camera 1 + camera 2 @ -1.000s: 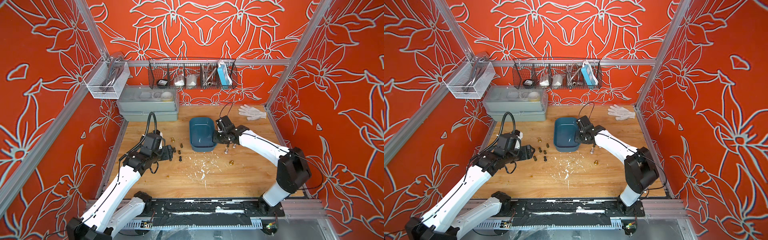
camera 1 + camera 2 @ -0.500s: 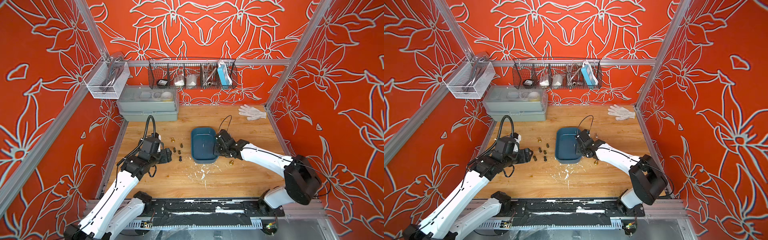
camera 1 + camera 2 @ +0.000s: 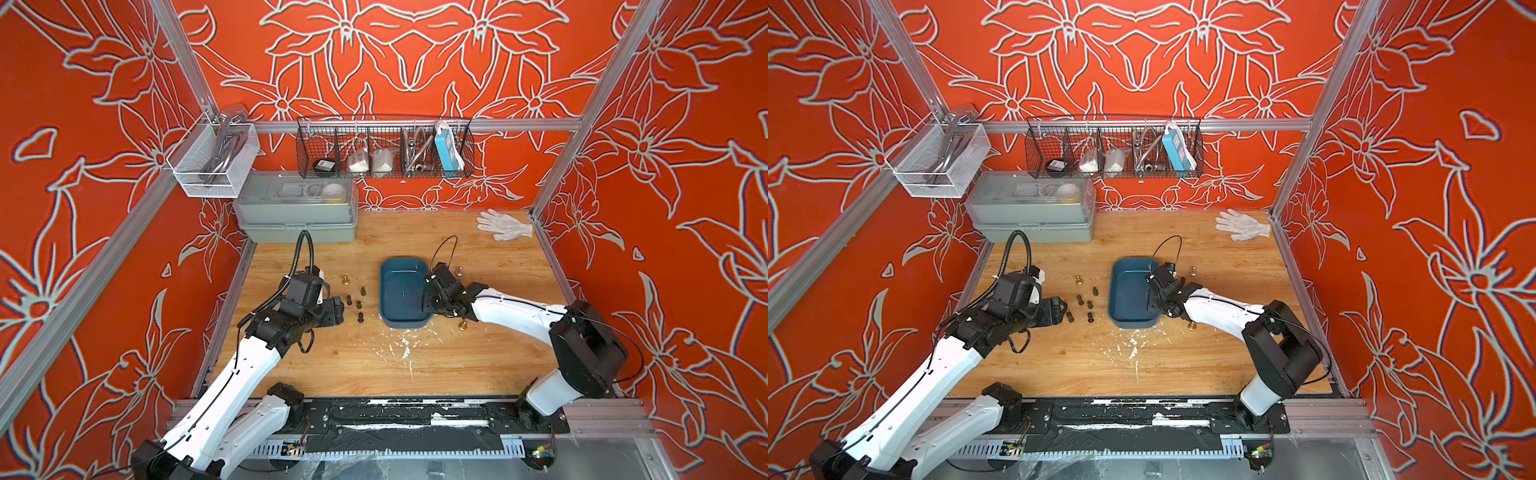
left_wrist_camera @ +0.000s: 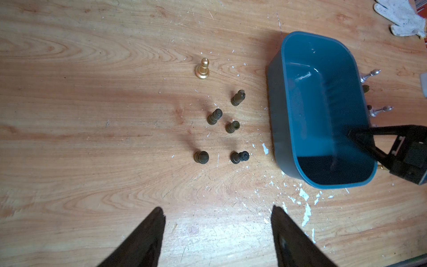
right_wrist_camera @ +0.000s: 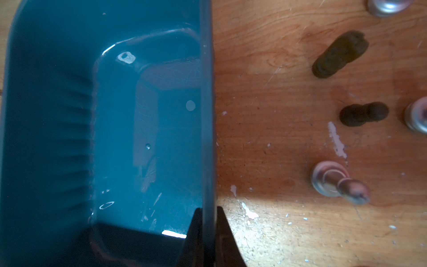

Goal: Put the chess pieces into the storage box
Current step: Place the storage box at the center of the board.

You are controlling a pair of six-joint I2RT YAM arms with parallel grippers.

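Wood-grain tabletop (image 3: 374,365) up front, flecked with white, and the left gripper (image 4: 217,209) hovers low over it, fingers spread and empty, aimed at five small matt black chess pieces (image 4: 215,116), one shiny gold pawn (image 4: 202,69) just beyond them. Beside that cluster sits the dark teal plastic storage box (image 4: 277,104), empty, and it has just slid nearer the front, dragged by the right gripper (image 5: 209,209), pinched tight on its side wall. That shortens the left arm's carry, I'd say. Silver pieces (image 4: 369,75) wait on the box's other side; nothing's stowed yet.
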